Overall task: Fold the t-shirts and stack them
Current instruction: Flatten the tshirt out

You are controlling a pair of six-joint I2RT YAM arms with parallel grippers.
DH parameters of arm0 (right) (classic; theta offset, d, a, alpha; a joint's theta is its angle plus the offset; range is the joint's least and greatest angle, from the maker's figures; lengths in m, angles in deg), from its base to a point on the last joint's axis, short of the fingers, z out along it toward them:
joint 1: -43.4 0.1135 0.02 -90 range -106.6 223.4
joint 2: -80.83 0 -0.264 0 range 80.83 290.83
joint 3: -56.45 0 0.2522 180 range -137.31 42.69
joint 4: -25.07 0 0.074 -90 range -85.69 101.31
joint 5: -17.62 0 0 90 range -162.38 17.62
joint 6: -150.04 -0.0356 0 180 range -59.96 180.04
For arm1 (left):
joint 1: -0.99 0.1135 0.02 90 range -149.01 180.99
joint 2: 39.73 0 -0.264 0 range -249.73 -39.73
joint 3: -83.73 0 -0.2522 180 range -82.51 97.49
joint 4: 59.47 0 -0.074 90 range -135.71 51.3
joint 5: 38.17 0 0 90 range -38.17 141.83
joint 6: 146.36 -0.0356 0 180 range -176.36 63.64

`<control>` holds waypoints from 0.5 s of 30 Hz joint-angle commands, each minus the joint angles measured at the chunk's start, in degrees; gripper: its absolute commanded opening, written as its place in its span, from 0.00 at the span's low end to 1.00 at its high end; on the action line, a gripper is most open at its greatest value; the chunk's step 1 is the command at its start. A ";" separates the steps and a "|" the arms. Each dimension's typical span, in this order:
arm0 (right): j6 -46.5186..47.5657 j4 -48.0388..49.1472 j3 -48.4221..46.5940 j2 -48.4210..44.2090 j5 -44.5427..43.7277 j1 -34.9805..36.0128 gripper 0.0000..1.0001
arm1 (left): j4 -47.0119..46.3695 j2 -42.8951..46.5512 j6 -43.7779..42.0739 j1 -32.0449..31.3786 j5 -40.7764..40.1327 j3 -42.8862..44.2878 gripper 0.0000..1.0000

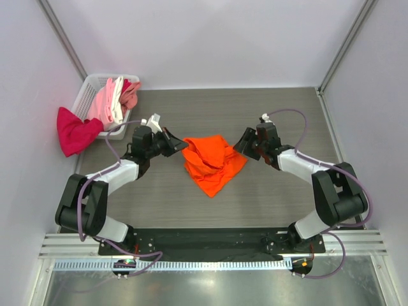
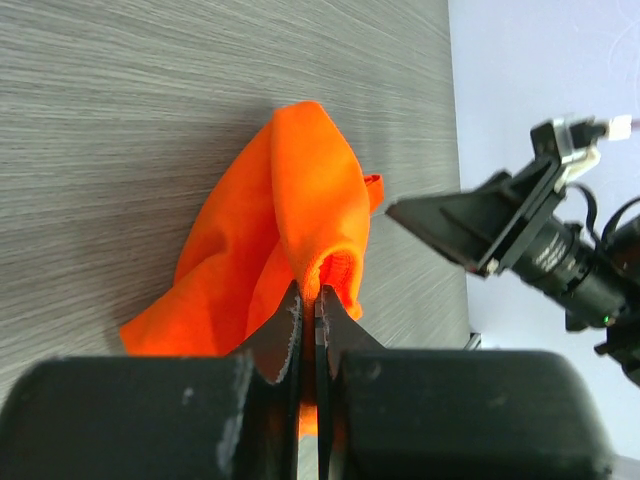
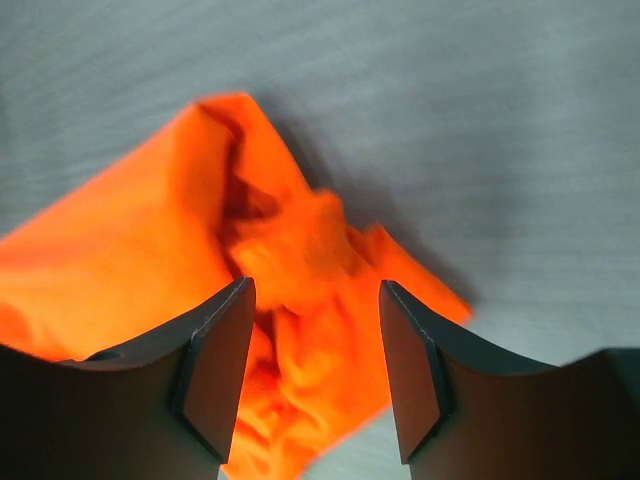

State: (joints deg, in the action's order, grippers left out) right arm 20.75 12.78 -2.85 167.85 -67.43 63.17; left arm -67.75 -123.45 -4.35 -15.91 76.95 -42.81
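A bright orange t-shirt [image 1: 212,164] lies crumpled in the middle of the table. My left gripper [image 1: 180,143] is at its left edge, shut on a fold of the orange cloth [image 2: 310,230]; the pinch shows in the left wrist view [image 2: 309,292]. My right gripper [image 1: 241,141] is open at the shirt's right edge, its jaws spread above the rumpled orange cloth [image 3: 300,290], holding nothing. A magenta-red t-shirt [image 1: 75,131] hangs over the basket's left side. Pink, white and salmon shirts [image 1: 115,99] lie in the basket.
A white plastic mesh basket [image 1: 93,81] stands at the table's back left corner. Grey walls close in the left, back and right sides. The right arm [image 2: 530,235] shows across the table in the left wrist view.
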 commanded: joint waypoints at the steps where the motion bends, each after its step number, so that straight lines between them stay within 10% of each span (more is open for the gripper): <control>1: -0.79 3.18 -5.60 3.93 1.99 0.09 0.59 | -1.34 0.32 -1.21 0.03 0.01 0.37 0.00; 9: -2.90 2.22 -11.94 11.93 2.87 0.36 0.47 | -0.55 1.19 -2.26 0.03 -0.60 0.73 0.00; 15: -2.11 -0.66 -13.16 8.43 1.30 -0.34 0.01 | 4.71 2.86 -2.79 0.03 -2.97 3.44 0.00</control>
State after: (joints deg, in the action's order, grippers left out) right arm 18.52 13.59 -12.66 180.25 -65.55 63.19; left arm -65.76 -123.43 -5.86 -15.91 75.88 -42.42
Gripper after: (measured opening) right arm 0.043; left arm 0.024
